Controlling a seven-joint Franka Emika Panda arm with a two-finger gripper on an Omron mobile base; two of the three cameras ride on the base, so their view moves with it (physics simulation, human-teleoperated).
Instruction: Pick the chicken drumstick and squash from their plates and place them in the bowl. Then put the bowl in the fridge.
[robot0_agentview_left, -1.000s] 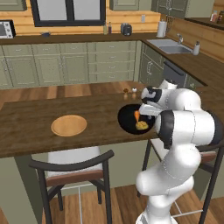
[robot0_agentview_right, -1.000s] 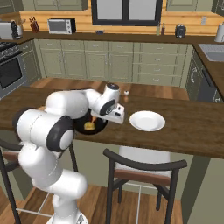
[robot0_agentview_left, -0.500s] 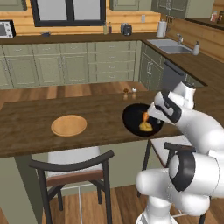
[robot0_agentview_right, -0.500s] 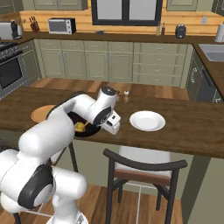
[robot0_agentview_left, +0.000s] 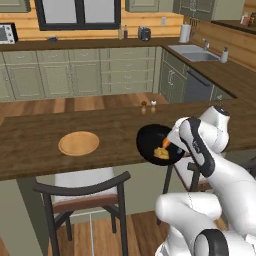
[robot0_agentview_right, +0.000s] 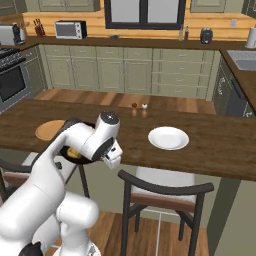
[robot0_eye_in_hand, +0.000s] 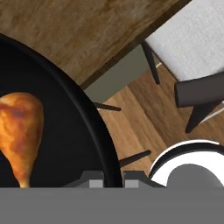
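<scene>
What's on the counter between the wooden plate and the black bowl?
Nothing. In the left base view the stretch of dark counter from the wooden plate to the black bowl is bare wood.

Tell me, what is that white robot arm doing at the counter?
Its pincer grips the rim of a black bowl and carries it past the counter edge. A chicken drumstick and something yellow-orange, probably the squash, lie inside. The wooden plate and white plate sit bare on the counter.
</scene>
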